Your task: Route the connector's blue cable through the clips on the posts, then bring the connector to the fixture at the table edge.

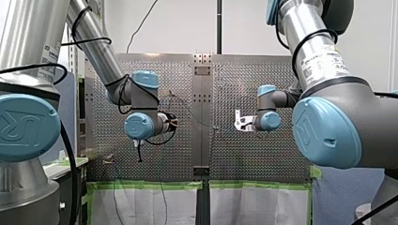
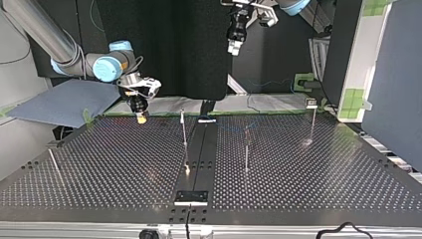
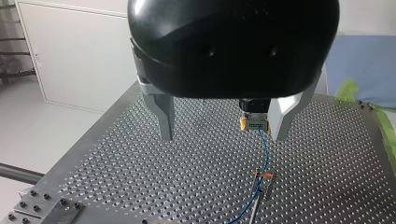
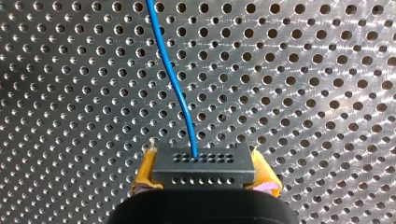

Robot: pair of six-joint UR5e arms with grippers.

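My right gripper (image 4: pixel 204 178) is shut on the small grey connector (image 4: pixel 203 161), with a yellow pad against each of its sides. The blue cable (image 4: pixel 175 79) leaves the connector's face and runs away over the perforated table. In the left wrist view the connector (image 3: pixel 254 124) hangs far ahead, and the cable (image 3: pixel 264 149) drops from it to a clip on a thin post (image 3: pixel 262 177). My left gripper (image 3: pixel 223 137) is open, empty and high above the table. In the top view my right gripper (image 2: pixel 142 118) is low at the far left and my left gripper (image 2: pixel 233 49) is raised at the back.
Thin posts stand on the table in the top view: one (image 2: pixel 184 130) left of the centre strip, one (image 2: pixel 246 152) right of it, one (image 2: pixel 312 123) far right, one (image 2: pixel 53 165) near left. The fixture plate (image 2: pixel 190 197) lies at the near edge.
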